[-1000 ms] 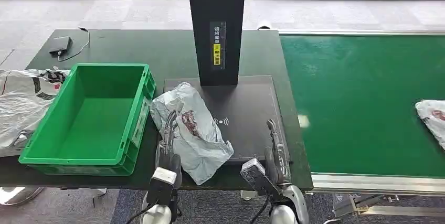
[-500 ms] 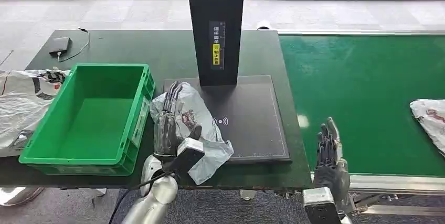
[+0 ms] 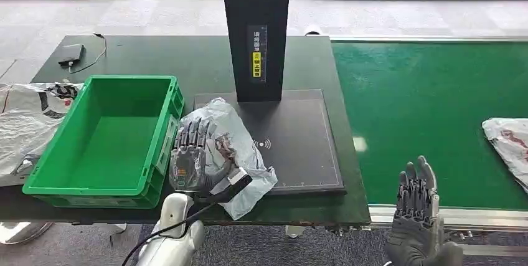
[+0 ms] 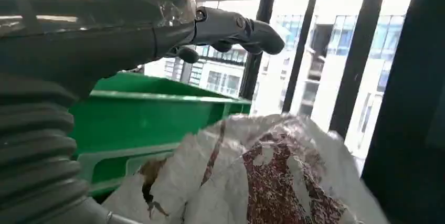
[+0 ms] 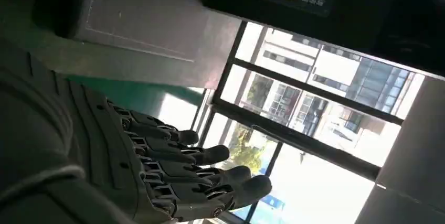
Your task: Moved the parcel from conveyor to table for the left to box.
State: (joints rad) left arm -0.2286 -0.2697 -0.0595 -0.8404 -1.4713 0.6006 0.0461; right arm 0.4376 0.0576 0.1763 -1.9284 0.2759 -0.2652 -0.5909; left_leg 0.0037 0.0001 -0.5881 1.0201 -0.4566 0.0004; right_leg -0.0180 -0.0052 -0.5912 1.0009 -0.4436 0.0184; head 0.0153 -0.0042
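A crumpled grey-white parcel (image 3: 246, 169) with dark red print lies on the black mat (image 3: 299, 135), just right of the green box (image 3: 106, 138). My left hand (image 3: 193, 157) is spread palm-down over the parcel's left part. In the left wrist view its fingers (image 4: 236, 27) hover above the parcel (image 4: 273, 182) without gripping, and the box (image 4: 152, 114) is beside it. My right hand (image 3: 417, 207) stands open at the conveyor's front edge, fingers up and holding nothing; its fingers (image 5: 173, 177) are spread in the right wrist view.
A second parcel (image 3: 507, 144) lies on the green conveyor (image 3: 429, 104) at the far right. A black scanner post (image 3: 256, 29) rises behind the mat. More bags (image 3: 25, 123) lie left of the box. A small dark device (image 3: 71, 53) with a cable sits at the table's back left.
My left hand has turned and come down over the parcel. My right hand has swung right, away from the mat to the conveyor's front edge.
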